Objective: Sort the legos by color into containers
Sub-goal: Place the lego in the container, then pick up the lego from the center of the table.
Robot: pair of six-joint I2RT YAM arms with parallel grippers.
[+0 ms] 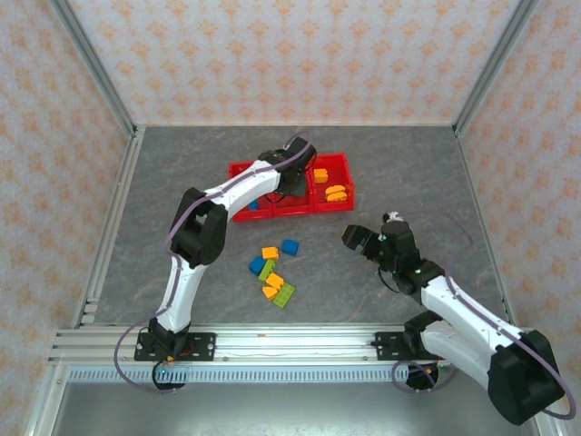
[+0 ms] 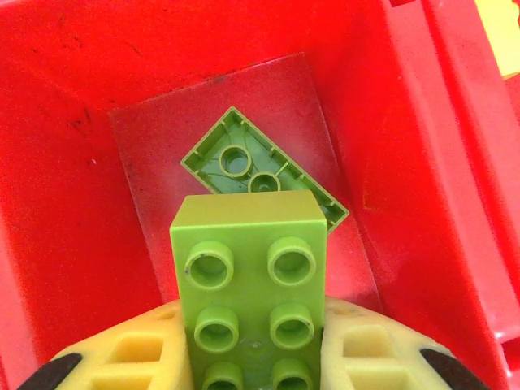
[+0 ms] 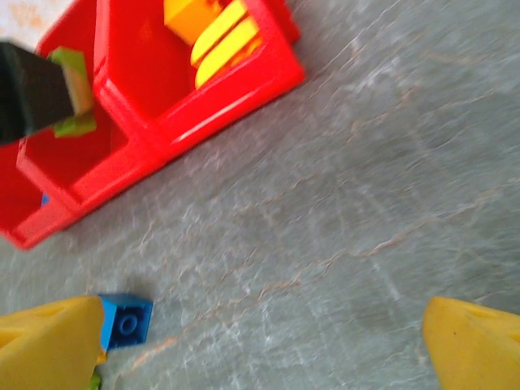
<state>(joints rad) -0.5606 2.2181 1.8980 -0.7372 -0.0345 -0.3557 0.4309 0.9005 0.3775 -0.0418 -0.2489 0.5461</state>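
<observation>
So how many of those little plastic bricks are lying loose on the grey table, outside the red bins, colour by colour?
Blue studded plastic bricks: 2
Green studded plastic bricks: 2
Orange-yellow studded plastic bricks: 3
Total: 7 loose on the grey table

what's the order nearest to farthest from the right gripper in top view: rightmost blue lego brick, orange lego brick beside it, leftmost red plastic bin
1. rightmost blue lego brick, left of the right gripper
2. orange lego brick, further left
3. leftmost red plastic bin, back left
</observation>
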